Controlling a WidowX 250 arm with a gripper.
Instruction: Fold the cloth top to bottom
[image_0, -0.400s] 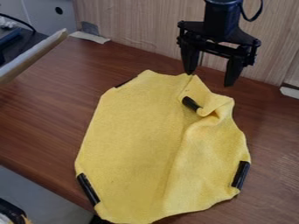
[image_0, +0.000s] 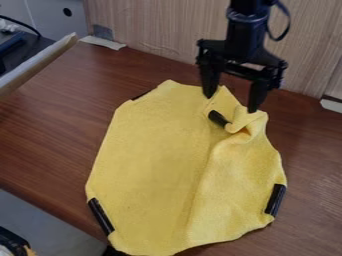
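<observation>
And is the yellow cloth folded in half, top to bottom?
No, the cloth lies mostly spread out on the table, rumpled near its top right.

There is 1 gripper (image_0: 230, 103) with 2 fingers (image_0: 258, 94), above 1 yellow cloth (image_0: 153, 160). 4 black tabs (image_0: 218, 119) show along the cloth: 1 just below the gripper, 1 off to its side, 2 farther below it. 2 pale strips (image_0: 103, 42) lie well apart from the gripper, 1 on either side.

Brown wooden table (image_0: 47, 135), pale wood-grain panel (image_0: 147, 30), black cable (image_0: 20, 24)
</observation>
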